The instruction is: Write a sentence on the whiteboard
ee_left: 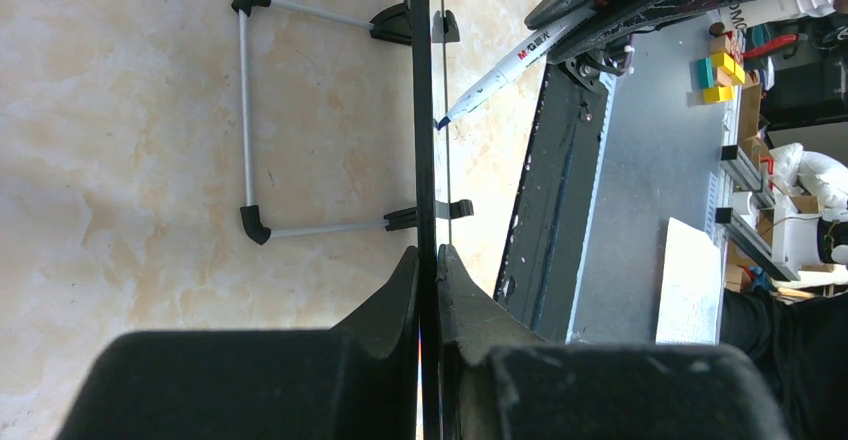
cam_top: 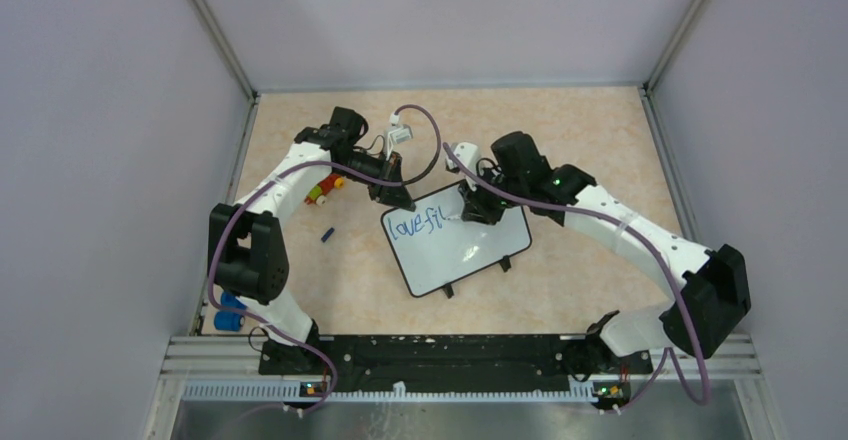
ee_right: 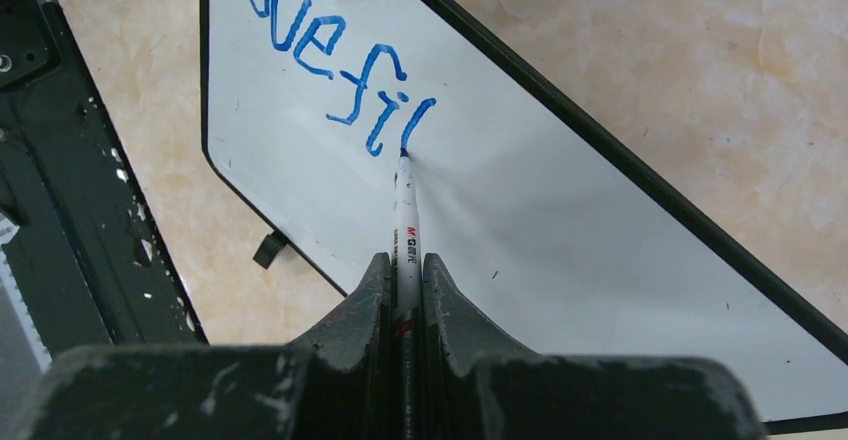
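While left pincer (ee_left: 428,257) pinches the black-framed white board (ee_right: 600,240), right pincer (ee_right: 405,262) pinches a white pen (ee_right: 405,200), tip ahead touching blue letters (ee_right: 322,50).

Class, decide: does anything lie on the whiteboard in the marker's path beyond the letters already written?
Nothing visible does. Beyond the lettering, the whiteboard is bare ahead of the marker; the left end effector clamps only its edge.

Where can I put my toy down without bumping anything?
Bare tabletop lies in the far right corner, behind the right arm, and in front between the whiteboard and the arm bases. It is crowded near the coloured blocks and small blue piece.
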